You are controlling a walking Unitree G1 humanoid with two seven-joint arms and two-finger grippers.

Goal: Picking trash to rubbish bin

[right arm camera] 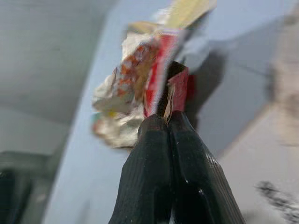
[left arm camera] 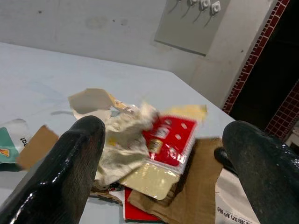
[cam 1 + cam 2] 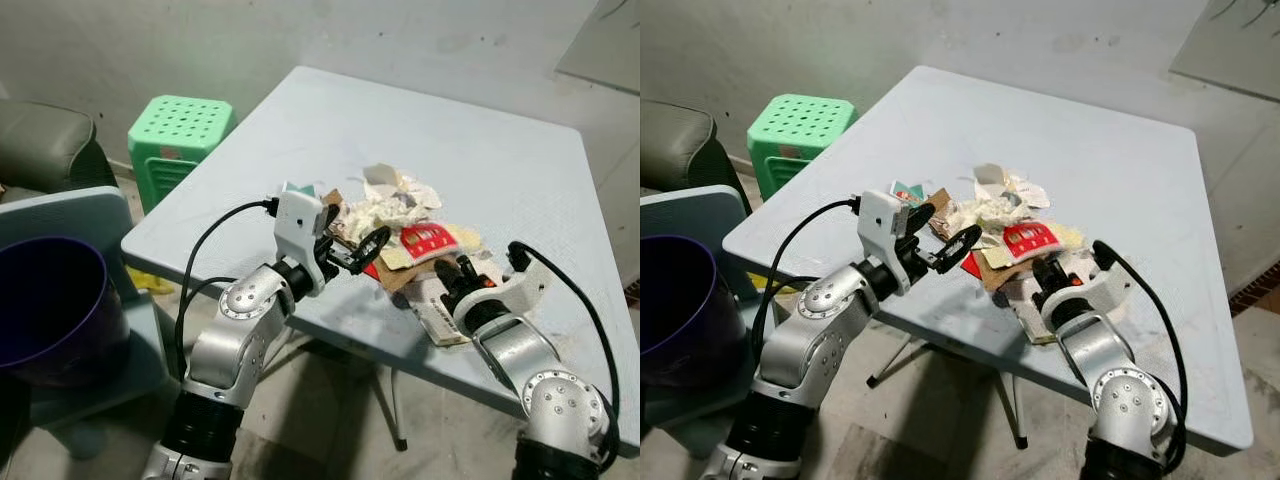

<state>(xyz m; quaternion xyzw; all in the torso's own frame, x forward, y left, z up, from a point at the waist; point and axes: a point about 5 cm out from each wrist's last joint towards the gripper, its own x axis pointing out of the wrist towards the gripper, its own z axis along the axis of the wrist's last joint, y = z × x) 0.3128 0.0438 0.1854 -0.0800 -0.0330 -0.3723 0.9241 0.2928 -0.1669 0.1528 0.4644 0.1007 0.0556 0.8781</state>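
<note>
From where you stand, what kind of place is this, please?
Probably a plain room of a home or a back room: bare plaster walls, a grey folding table with trash, a green plastic stool and a purple bin.

Grey-blue table (image 3: 480, 140), square, set cornerwise to the head cameras, on a tiled floor (image 3: 330, 420). Green stool (image 3: 178, 132) with perforated top (label on its side, unreadable) stands by the far left corner, against the wall (image 3: 200, 40). Dark cushion (image 3: 45, 145) at the left edge. Switch panel (image 2: 189, 23) on the wall behind.
</note>
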